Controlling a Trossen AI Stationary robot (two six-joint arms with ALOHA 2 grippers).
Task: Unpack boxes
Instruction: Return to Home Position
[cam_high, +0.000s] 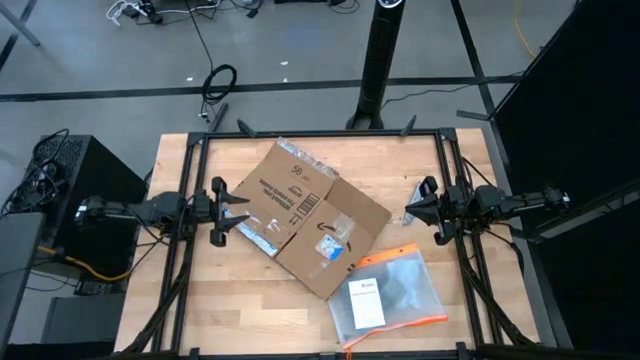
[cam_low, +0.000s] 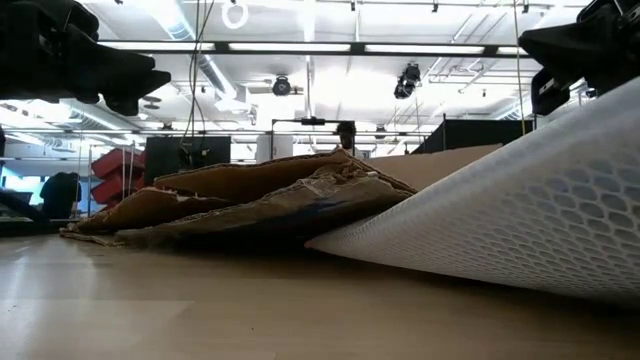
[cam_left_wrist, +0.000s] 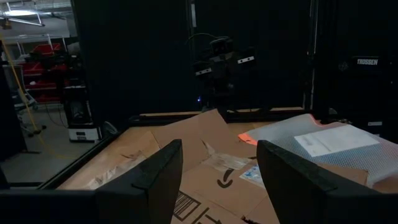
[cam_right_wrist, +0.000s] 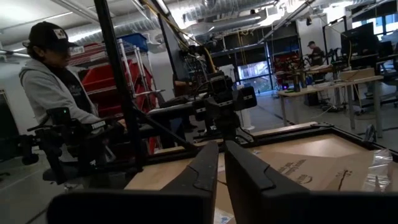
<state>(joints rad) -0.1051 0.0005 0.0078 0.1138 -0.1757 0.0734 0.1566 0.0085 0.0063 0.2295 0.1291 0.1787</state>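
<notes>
The left gripper (cam_high: 238, 212) hangs at the left side of the table (cam_high: 230, 300) with its fingers about half open and nothing between them. Its tips sit right at, perhaps over, the near edge of the flattened cardboard box (cam_high: 305, 215). The right gripper (cam_high: 415, 212) is at the right side, fingers drawn almost together with only a thin gap, also empty, and a strip of bare wood lies between it and the box. The box lies mid-table, humped rather than dead flat in the low view. The likely trouble is an open left finger dipping or swinging and snagging a raised flap, dragging the box. That would also shift the clear pouch (cam_high: 392, 295), which meets the box's front corner. Black frame rails (cam_high: 320, 133) border the table, so the free room is upward and outward.
</notes>
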